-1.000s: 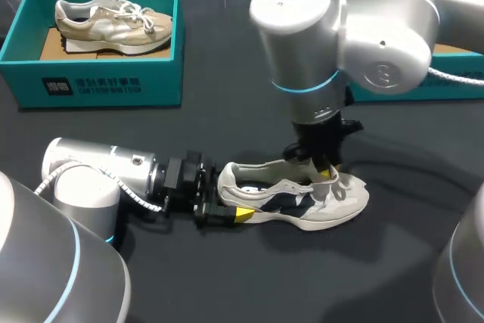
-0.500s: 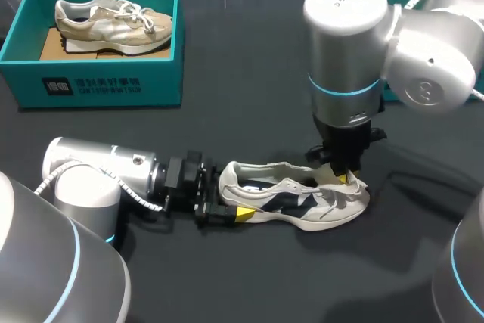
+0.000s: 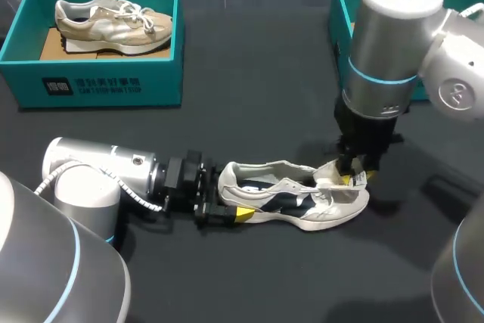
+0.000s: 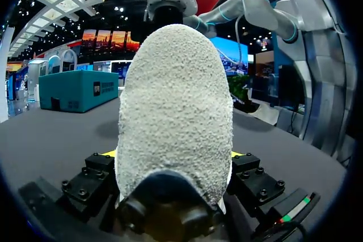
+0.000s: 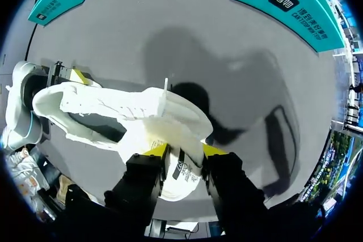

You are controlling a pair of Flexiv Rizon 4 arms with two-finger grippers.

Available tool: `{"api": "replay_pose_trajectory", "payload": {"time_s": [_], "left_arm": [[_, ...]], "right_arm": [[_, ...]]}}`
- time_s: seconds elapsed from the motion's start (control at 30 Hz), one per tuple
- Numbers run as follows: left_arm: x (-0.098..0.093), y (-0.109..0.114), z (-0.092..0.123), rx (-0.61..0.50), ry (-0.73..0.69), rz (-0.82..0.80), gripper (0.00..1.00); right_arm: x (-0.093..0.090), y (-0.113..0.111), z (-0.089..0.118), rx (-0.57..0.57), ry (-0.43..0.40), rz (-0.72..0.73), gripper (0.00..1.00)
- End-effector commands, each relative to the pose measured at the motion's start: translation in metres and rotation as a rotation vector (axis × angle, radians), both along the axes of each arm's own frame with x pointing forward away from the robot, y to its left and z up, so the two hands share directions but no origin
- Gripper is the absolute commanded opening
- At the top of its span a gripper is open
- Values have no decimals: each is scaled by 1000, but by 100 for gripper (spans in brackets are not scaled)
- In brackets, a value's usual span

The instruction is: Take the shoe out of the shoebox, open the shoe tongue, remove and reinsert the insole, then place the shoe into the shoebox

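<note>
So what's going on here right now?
The left gripper holds the white shoe by its heel, with the shoe lying on the table. The right gripper comes down from above and is opening to let go of the tongue. A beige shoe sits in the teal shoebox at the back left.

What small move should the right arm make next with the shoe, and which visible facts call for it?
Probably the right gripper should open slightly more to let go of the tongue. It is already opening at the tongue, and the left gripper clamps the heel of the shoe, which lies on the table.
</note>
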State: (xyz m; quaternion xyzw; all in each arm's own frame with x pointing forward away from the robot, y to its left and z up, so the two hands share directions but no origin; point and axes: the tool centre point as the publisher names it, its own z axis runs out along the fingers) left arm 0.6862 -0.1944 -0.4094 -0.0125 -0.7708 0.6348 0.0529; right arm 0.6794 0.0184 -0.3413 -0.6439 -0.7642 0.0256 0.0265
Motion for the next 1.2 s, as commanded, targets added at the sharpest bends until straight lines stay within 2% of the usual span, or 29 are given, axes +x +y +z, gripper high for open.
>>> {"api": "replay_pose_trajectory", "payload": {"time_s": [0.03,0.1,0.27,0.33,0.5,0.57,0.77,0.93,1.03,1.13,1.17,1.2], "left_arm": [[1,1,-2,-1,0,0,0],[1,1,-2,-1,0,0,0],[1,1,-2,-1,0,0,0],[1,1,-2,-1,0,0,0],[1,1,-2,-1,0,0,0],[1,1,-2,-1,0,0,0],[1,1,-2,-1,0,0,0],[1,1,-2,-1,0,0,0],[1,1,-2,-1,0,0,0],[1,1,-2,-1,0,0,0],[1,1,-2,-1,0,0,0],[1,1,-2,-1,0,0,0]], "right_arm": [[-2,-5,-4,-14,10,-11,50],[-2,-7,-4,-51,10,-21,60],[1,-12,-11,-114,30,-42,78],[2,-15,-14,-139,48,-49,81],[4,-21,-17,-184,67,-58,80],[4,-23,-11,-190,65,-57,78],[5,-18,35,-260,12,0,76],[4,-4,73,-293,-34,97,75],[6,7,93,-308,-56,201,67],[13,25,109,-337,-50,331,67],[15,31,114,-336,-60,374,64],[17,37,119,-326,-67,440,55]]}}
